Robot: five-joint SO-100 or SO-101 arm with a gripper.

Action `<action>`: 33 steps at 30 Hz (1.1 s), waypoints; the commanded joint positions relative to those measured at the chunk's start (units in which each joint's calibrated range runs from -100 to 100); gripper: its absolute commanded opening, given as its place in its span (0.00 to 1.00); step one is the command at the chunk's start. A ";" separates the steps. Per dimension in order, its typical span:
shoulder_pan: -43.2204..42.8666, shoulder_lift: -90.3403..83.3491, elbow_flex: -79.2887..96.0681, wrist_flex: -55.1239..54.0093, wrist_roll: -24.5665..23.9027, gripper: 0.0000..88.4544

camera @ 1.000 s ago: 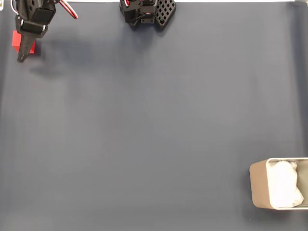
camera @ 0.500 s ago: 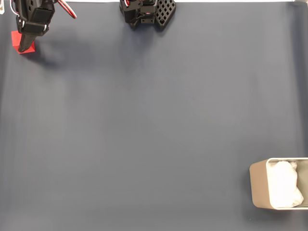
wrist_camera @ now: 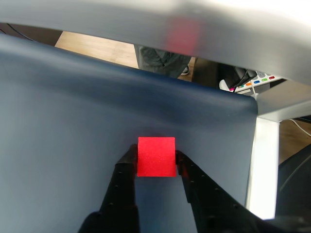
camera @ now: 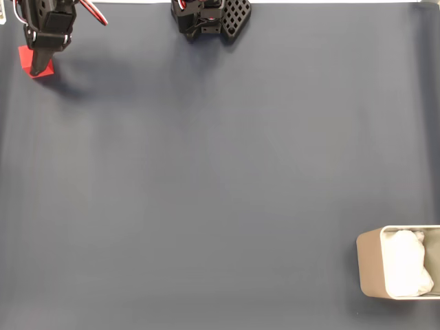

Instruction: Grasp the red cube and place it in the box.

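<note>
The red cube point(wrist_camera: 156, 156), the only one, sits between the two fingers of the claw point(wrist_camera: 155, 162), which is closed against its sides, at the counter's point(camera: 220, 179) top-left corner in the fixed view, well apart from the single box point(camera: 370, 265).

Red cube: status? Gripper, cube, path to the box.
Gripper shut on red cube, far top-left of fixed view. Lift off the mat can't be told. Box bottom-right, open, white padding inside. Bare mat between.
</note>
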State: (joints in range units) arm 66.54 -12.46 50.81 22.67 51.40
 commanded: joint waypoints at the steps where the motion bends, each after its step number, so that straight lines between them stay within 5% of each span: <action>1: -1.34 -1.40 -4.19 4.46 0.39 0.04; 16: -12.21 -11.28 -21.80 26.43 -3.81 0.00; 33: -28.83 -12.49 -39.59 35.36 -4.93 0.00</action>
State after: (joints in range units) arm 41.02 -21.84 16.64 57.28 46.67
